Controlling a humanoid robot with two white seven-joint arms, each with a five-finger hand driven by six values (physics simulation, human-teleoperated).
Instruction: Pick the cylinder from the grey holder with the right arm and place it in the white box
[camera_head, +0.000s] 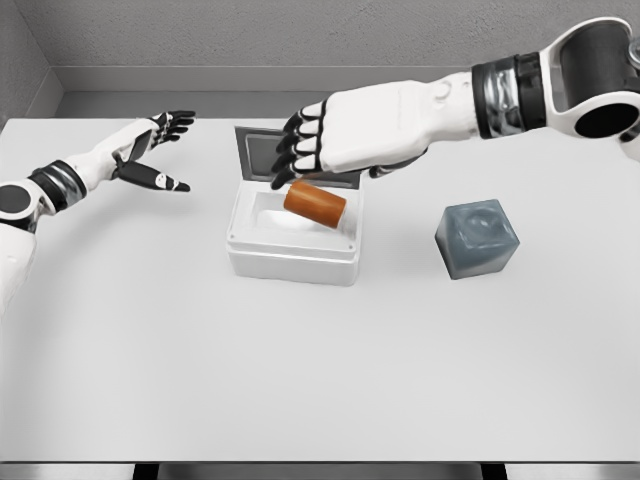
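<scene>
while the right hand (335, 140) hangs unclenched over the white box (293, 240) | orange cylinder (315, 203) inside | white table (320, 380) | grey wall (300, 30)

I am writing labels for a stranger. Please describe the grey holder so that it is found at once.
Start at the white box in the table's middle. Right of it, apart, stands the grey holder, a small cube with a hollow top. It alone is grey-blue and stands free.

A plain white table (300, 380) fills most of the view, its near edge running along the bottom above a dark strip, while behind its far edge a grey textured wall (300, 30) rises, meeting a second grey wall (20, 60) at the left corner.
</scene>
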